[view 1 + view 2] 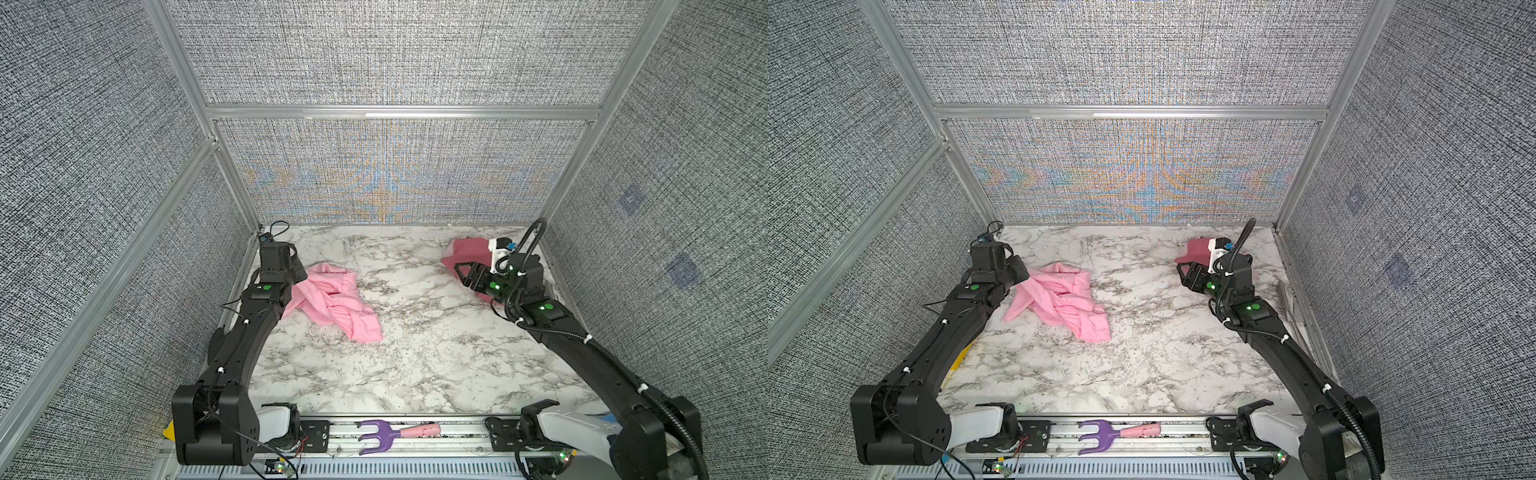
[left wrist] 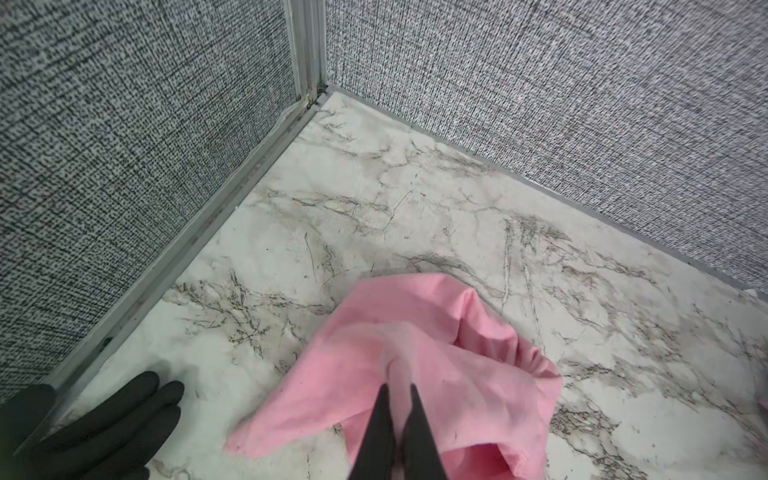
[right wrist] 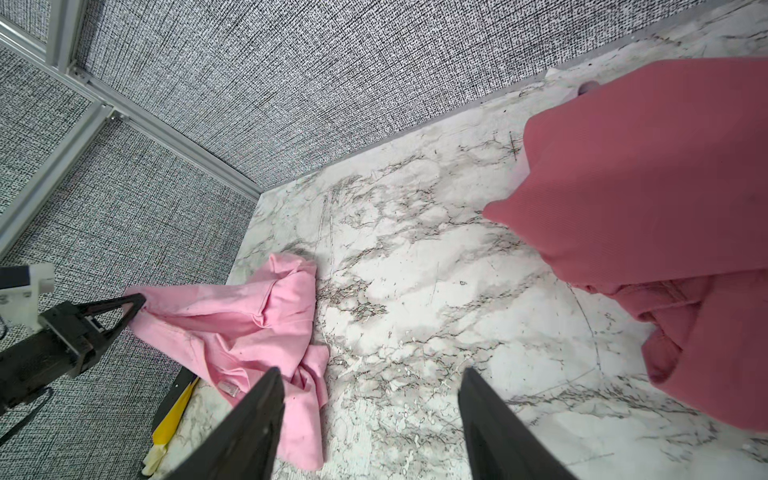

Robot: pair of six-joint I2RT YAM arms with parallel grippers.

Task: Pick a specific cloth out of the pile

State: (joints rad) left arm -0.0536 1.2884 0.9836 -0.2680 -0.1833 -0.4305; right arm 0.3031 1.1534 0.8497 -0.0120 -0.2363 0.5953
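Two cloths: well apart
Pink cloth [image 1: 332, 303]: left of centre
Left gripper [image 2: 398, 388]: clamped on that cloth's edge
Right gripper [image 3: 372, 370]: jaws apart, empty
Rose-red cloth [image 1: 465, 251]: right of centre

The left gripper [image 2: 397, 388] is clamped on a fold of the cloth [image 2: 436, 332]. The right gripper [image 3: 370, 372] is held open, pointed inward.

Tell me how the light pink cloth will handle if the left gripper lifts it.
Likely floppy: the light pink cloth lies in crumpled folds and hangs from the pinch of the left gripper. Probably light, since thin fabric bunches between the closed jaws. It would probably trail along the marble table rather than rise whole.
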